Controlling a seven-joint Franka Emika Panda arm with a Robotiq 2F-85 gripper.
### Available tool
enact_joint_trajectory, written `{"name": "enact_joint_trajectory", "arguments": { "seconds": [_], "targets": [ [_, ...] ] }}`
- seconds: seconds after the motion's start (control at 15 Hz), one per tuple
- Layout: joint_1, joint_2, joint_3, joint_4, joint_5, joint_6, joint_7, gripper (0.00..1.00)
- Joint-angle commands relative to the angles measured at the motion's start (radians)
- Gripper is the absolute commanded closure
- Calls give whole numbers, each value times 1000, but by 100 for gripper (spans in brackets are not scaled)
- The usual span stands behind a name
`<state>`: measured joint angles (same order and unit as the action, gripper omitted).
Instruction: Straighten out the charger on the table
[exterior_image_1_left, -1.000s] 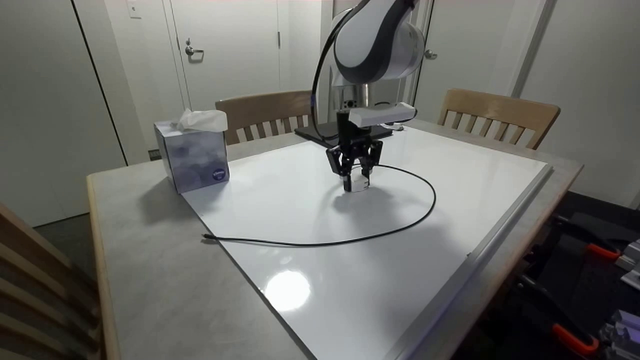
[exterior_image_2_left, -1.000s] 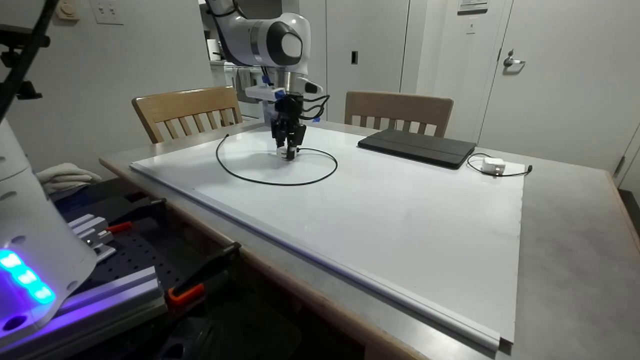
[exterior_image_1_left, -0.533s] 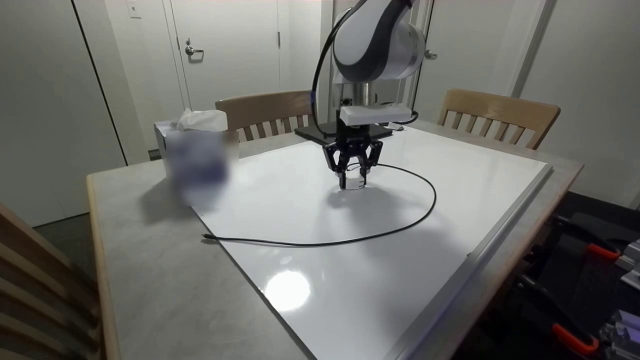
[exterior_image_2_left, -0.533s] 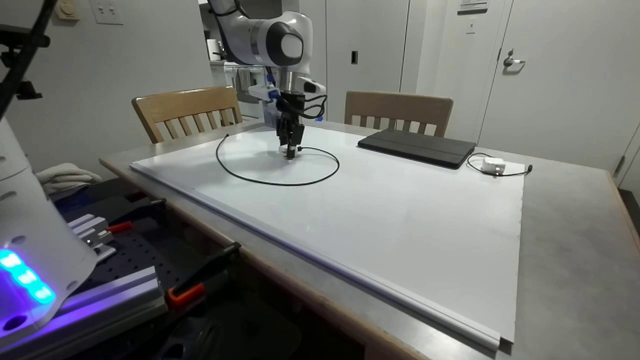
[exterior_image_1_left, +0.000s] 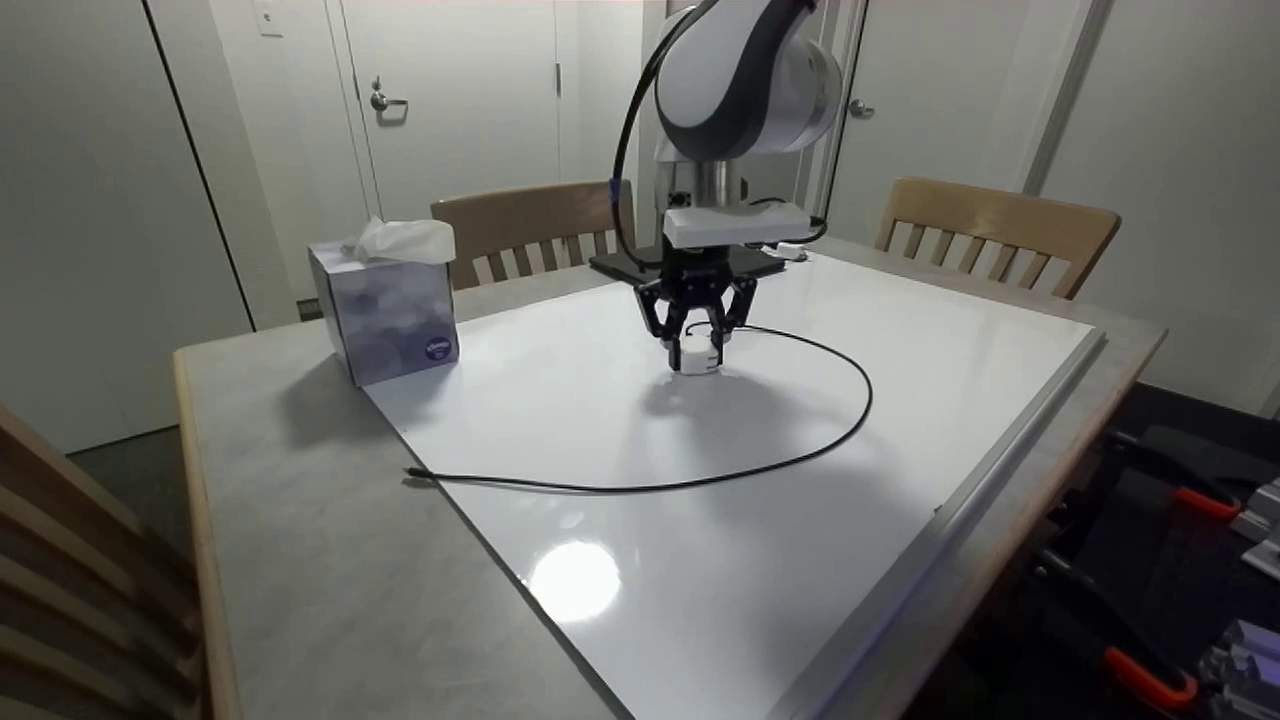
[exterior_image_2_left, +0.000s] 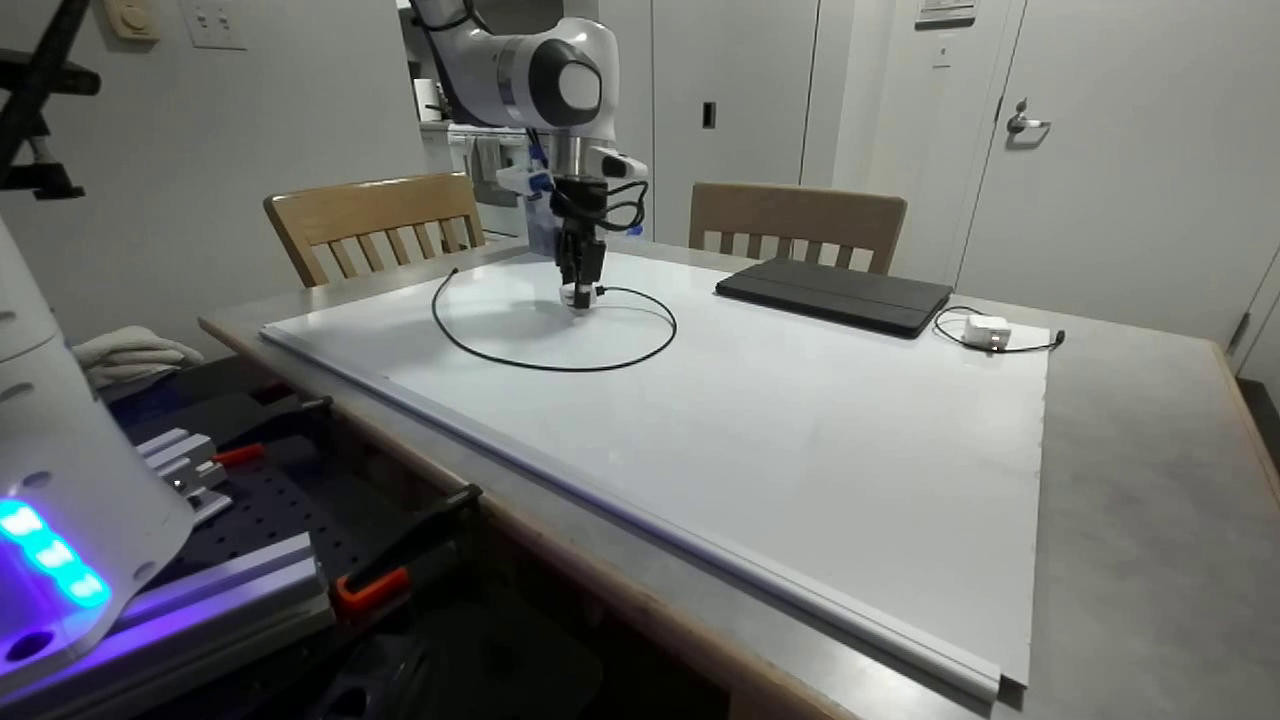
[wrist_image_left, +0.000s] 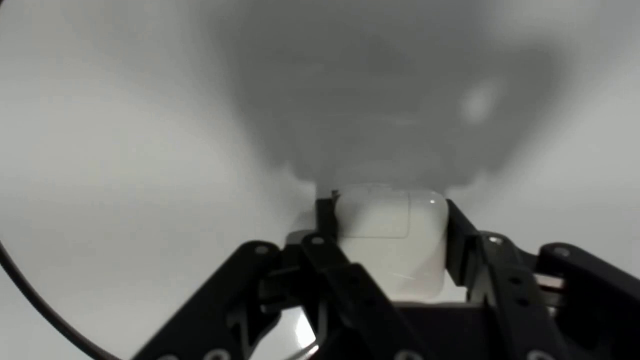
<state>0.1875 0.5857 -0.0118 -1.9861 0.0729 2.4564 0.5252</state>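
Spreading under the whole job, the bench (exterior_image_1_left: 320, 560) has a wide white top (exterior_image_2_left: 800, 430) that suits dragging. Across it the charger (exterior_image_1_left: 600, 490) bows in one big curve, so the straightening looks far from done. The dark slab (exterior_image_2_left: 835, 293) and the tissue box (exterior_image_1_left: 395, 320) sit apart from that curve, which should leave room to pull. The tool (exterior_image_1_left: 697, 354) is clamped on the plug (wrist_image_left: 392, 245), fingers (wrist_image_left: 327, 217) on either side in the wrist view, likely because it gives a firmer hold than the thin cord (exterior_image_2_left: 560, 369). The loose tip (exterior_image_1_left: 416, 473), unheld just past the white top's edge, may simply slide along when tugged.
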Motion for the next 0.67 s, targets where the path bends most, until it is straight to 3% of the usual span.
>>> {"name": "enact_joint_trajectory", "arguments": {
  "seconds": [0.0,0.2,0.4,0.47,0.6],
  "targets": [
    [13,-2,-34,36,38,32,104,74],
    [-22,0,-57,65,70,49,199,74],
    [-113,-12,-27,49,198,70,175,74],
    [-63,-2,-53,64,133,41,189,49],
    [-99,-2,-50,64,169,49,182,49]
  ]
}}
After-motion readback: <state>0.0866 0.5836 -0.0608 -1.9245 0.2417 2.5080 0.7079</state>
